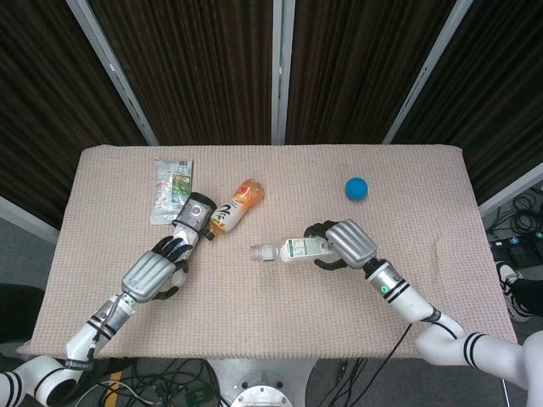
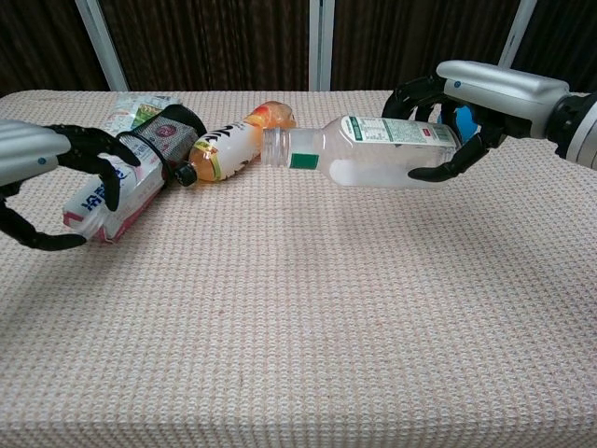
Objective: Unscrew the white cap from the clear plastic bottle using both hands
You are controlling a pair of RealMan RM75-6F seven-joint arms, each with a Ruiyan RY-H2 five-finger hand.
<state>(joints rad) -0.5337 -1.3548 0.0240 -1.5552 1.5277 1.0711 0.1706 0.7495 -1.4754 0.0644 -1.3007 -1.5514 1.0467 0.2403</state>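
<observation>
Right of the orange juice bottle, right hand grips the uncapped clear plastic bottle; left hand curls around the white cap.

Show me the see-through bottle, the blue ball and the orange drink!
clear bottle point(image 2: 373, 159), chest view, on its belly.
blue ball point(image 1: 356, 188), head view, on its middle.
orange drink bottle point(image 1: 237, 203), head view, on its body.

The right hand holds the clear bottle sideways above the tabletop, its uncapped neck pointing left. The left hand curls beside a pink-and-white box.
</observation>
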